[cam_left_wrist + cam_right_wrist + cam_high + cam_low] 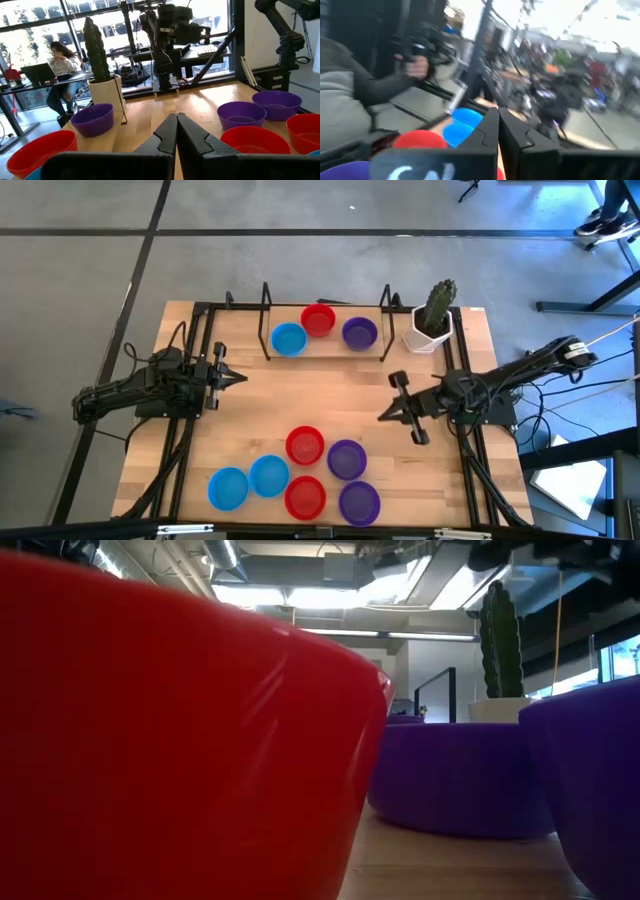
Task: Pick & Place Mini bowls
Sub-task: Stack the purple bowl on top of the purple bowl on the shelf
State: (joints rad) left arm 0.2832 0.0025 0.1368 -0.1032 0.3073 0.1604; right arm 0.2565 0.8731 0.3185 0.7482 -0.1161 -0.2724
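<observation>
We note nine mini bowls on the wooden table (370, 395) in the high view, in two groups. At the far edge, between two black uprights, sit three: a blue bowl (288, 339), a red bowl (318, 319) touching it, and a purple bowl (359, 333) just beside. At the near edge sit six, packed close — a red one (304, 445), a purple one (346, 459), two blue ones (269, 475) (228, 488), another red (305, 497) and another purple (359, 503).

A white pot with a cactus (433, 320) stands at the far right corner, near the purple bowl of the far group.

The left gripper (240, 379) hangs over the left side of the table, pointing toward the middle, fingers pressed together and holding nothing; its wrist view shows the two dark fingers (167, 135) meeting. The right gripper (384, 417) is over the right side, likewise closed and empty — its fingers (492, 127) meet in the right wrist view.

White lettering shows on the right gripper's body in its wrist view, but we cannot read it. A person's hand (417, 65) shows beyond the table there.
</observation>
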